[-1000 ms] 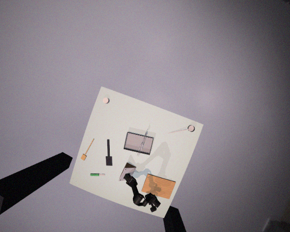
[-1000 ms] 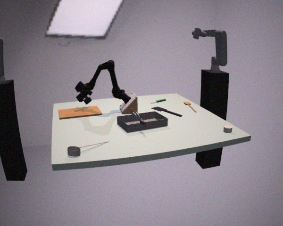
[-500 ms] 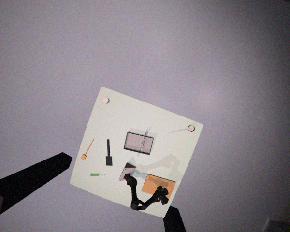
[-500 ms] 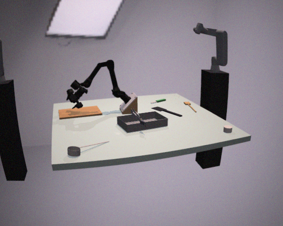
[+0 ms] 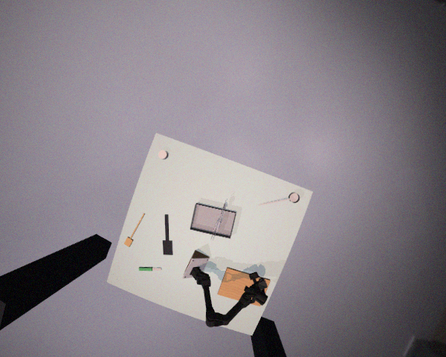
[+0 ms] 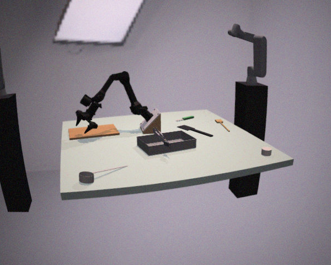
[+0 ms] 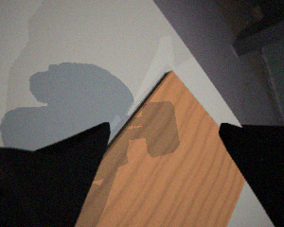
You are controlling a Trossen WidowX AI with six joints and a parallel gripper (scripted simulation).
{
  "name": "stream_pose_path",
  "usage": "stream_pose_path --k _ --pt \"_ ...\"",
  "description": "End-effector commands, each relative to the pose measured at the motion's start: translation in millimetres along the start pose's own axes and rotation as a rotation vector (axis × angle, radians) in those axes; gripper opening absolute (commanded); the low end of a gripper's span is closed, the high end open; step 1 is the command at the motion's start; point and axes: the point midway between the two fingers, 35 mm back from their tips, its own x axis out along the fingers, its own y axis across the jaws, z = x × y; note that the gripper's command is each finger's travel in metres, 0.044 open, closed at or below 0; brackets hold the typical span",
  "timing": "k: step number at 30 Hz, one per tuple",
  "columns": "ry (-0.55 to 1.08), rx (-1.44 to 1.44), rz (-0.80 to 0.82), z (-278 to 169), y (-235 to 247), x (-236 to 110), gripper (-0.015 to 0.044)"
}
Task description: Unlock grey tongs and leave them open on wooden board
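Observation:
The grey tongs lie shut across the dark roasting tin in the middle of the table. The wooden board lies flat near the table's edge, apart from the tin. My gripper is open wide and empty. It hangs tips down just above one end of the board, far from the tongs. In the wrist view its two dark fingers frame the board's corner and its own shadow on the wood.
The arm's wedge base stands between board and tin. A black spatula, a wooden spatula, a green marker, a pale puck and a dark puck with a thin stick lie on the table.

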Motion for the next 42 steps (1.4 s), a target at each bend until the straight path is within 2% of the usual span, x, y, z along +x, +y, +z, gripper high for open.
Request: stream_pose_path --k 1,6,11,16,22,30,35,39,42 --pt "-0.009 0.017 0.113 20.2 37.7 3.1 0.044" --pt "-0.011 0.011 0.309 52.8 110.6 -5.7 0.044" --pt "0.015 -0.018 0.495 78.5 189.1 -35.0 0.044" --pt "0.068 -0.08 0.638 91.3 263.2 -78.3 0.044" --pt "0.124 -0.206 0.753 90.1 340.6 -146.8 0.044" --pt "0.167 -0.422 0.803 57.2 420.8 -249.6 0.044" --pt "0.191 -0.504 0.772 31.5 441.5 -282.1 0.044" --pt "0.205 -0.652 0.656 -3.0 456.6 -307.9 0.044" --pt "0.203 -0.681 0.627 -9.9 459.0 -313.0 0.044"
